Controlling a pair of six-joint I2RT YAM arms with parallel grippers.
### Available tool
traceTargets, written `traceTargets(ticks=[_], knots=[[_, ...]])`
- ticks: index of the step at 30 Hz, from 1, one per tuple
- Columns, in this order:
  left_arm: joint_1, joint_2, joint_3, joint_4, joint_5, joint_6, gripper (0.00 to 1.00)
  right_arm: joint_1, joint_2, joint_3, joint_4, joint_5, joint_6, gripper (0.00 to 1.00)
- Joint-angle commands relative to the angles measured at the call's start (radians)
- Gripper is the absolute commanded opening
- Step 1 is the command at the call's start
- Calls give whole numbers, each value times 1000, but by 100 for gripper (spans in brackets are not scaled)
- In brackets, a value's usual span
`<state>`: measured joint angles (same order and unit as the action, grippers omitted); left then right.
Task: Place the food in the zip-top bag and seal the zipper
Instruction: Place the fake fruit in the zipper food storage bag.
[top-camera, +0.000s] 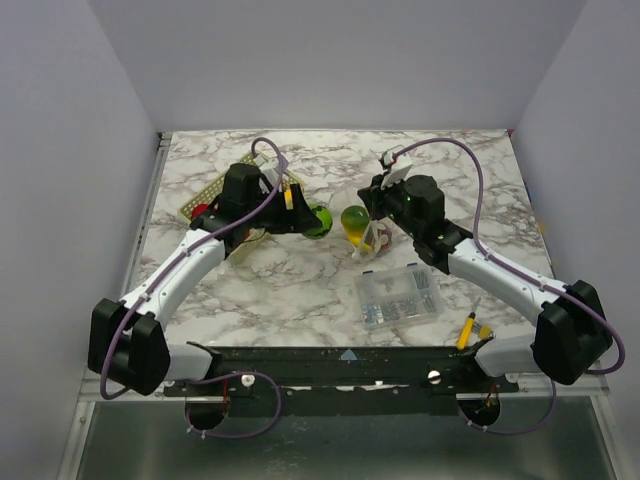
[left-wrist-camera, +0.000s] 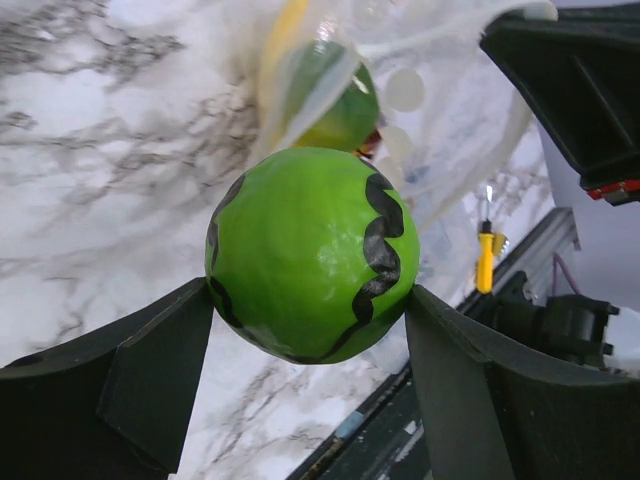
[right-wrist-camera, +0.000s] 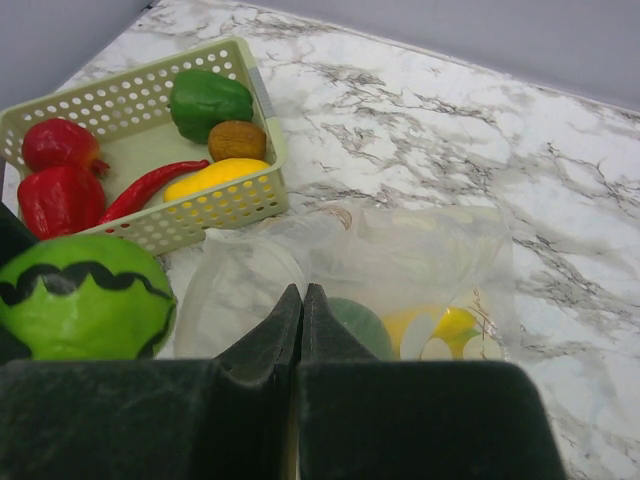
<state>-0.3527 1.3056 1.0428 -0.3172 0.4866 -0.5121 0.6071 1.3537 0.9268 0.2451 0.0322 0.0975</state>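
Note:
My left gripper (left-wrist-camera: 310, 292) is shut on a green toy watermelon with black wavy stripes (left-wrist-camera: 312, 255), held off the table just left of the bag's mouth; it also shows in the top view (top-camera: 320, 220). My right gripper (right-wrist-camera: 302, 292) is shut, pinching the near edge of the clear dotted zip-top bag (right-wrist-camera: 420, 255) and lifting it. A green fruit (right-wrist-camera: 355, 322) and a yellow one (right-wrist-camera: 450, 325) lie inside the bag. The zipper strip cannot be made out. The basket (right-wrist-camera: 90, 100) holds a green pepper (right-wrist-camera: 210, 100), a brown kiwi (right-wrist-camera: 237, 140), a yellow fruit (right-wrist-camera: 215, 178), a red chili (right-wrist-camera: 150, 185) and two red pieces.
The lattice basket (top-camera: 208, 195) sits at the back left, partly under the left arm. A clear compartment box of metal parts (top-camera: 398, 296) lies in front of the bag. A yellow-handled tool (top-camera: 466, 331) lies near the right arm's base.

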Motion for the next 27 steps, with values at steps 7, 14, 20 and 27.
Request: traceTargets(ticks=[7,14,20,27], knots=[[-168,194,120,121,-57,-138,15,-3,-45,-8,39,-5,14,1],[-219,334,238,105,-52,-174,17,-4,-64,-23,56,-12,20,1],[-228,374,227,124,-35,-198,32,-4,-63,-23,58,-9,21,1],[-226,367,230,99,-56,-190,59,-4,-53,-23,62,-5,18,1]])
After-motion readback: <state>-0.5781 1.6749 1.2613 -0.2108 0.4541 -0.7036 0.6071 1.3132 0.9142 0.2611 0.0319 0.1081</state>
